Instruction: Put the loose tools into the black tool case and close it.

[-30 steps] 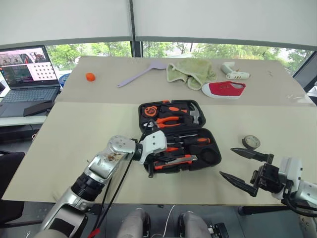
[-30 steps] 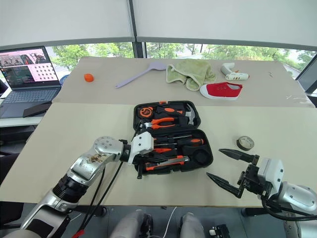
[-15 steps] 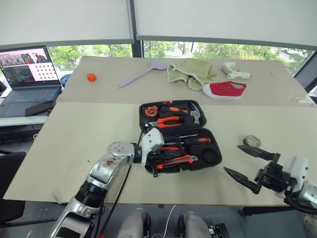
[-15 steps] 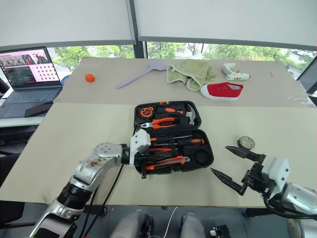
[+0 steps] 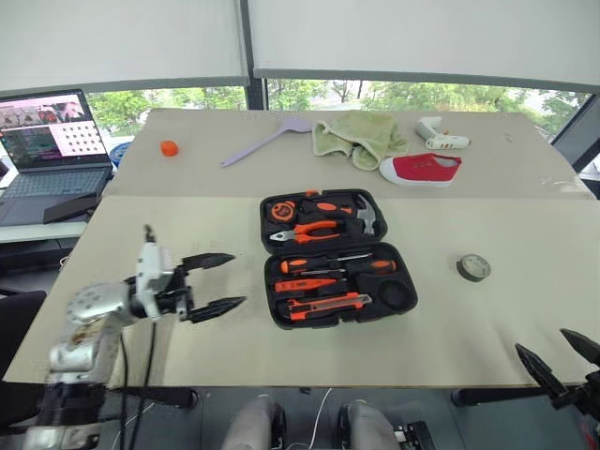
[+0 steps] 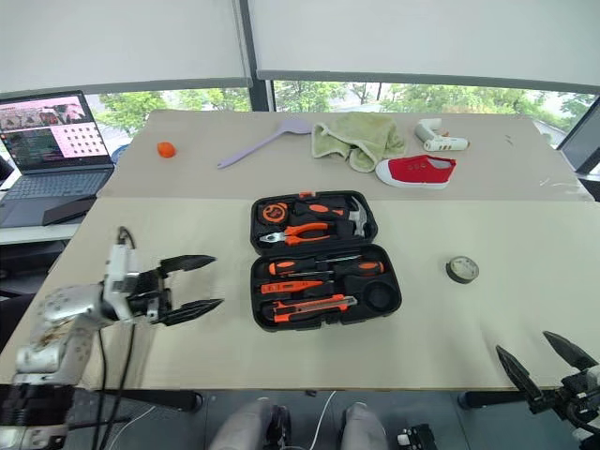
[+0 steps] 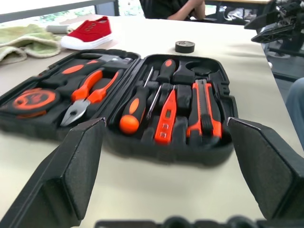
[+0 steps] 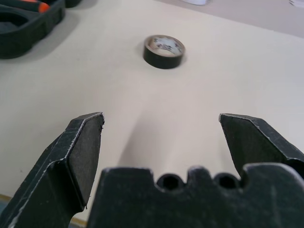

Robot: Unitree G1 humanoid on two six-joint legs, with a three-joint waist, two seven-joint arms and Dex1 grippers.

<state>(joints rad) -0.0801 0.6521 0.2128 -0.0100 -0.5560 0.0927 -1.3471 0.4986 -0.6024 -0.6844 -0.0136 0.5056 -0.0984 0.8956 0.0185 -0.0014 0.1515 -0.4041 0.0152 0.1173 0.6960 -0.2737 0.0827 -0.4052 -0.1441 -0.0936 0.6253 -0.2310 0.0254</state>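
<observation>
The black tool case (image 5: pixel 336 258) is lying open mid-table, screwdrivers (image 5: pixel 337 265) and utility knife (image 5: pixel 328 305) already nested. The tape roll (image 5: pixel 473 268) is sitting loose toward the right edge. Both the left gripper (image 5: pixel 217 282) and right gripper (image 6: pixel 548 362) are hanging wide, holding nothing. My worry: shutting the lid and forgetting that roll.

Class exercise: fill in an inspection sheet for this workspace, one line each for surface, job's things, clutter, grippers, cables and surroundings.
Surface: beige table.
Job's things: black tool case lies open, screwdrivers and utility knife seated inside; tape roll outside, right of it.
Clutter: lilac spatula, green cloth, red shoe, orange ball.
Grippers: left gripper and right gripper open, empty.
Cables: black cable on left wrist.
Surroundings: laptop, windows.
</observation>
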